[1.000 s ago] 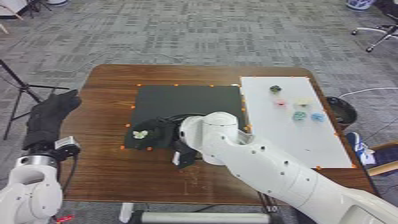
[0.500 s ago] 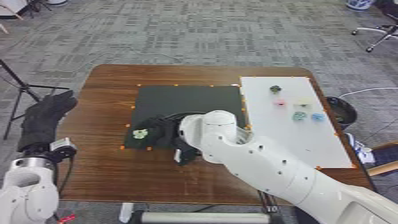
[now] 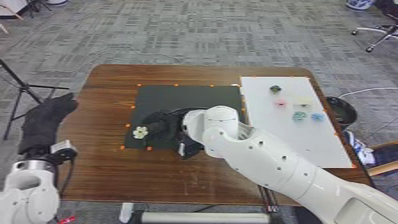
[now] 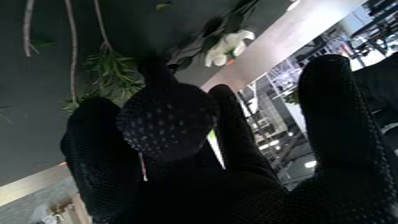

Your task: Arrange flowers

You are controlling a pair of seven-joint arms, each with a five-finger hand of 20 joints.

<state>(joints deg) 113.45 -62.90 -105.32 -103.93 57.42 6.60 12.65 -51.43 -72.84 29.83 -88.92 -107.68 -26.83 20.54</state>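
My right hand (image 3: 160, 124) is low over the lower left of the black mat (image 3: 178, 97), a white flower (image 3: 140, 132) close beside it. In the right wrist view the fingers and thumb of the right hand (image 4: 169, 120) are curled round a thin stem. Past them show the white flower (image 4: 228, 47) on a dark branch, green needle-like leaves (image 4: 111, 72) and several thin stems. My left hand (image 3: 44, 120) is held up beside the table's left edge with straight fingers, away from the flowers.
On the white sheet (image 3: 302, 142) at the right are a dark green piece (image 3: 275, 88), a pink bloom (image 3: 280, 102), a cream one (image 3: 303, 102), a teal one (image 3: 298, 116) and a blue one (image 3: 317, 116). A dark bin (image 3: 342, 112) stands beyond the table's right edge.
My right hand has shifted slightly away from the table's near edge. The white flower beside it has turned and moved slightly the same way.
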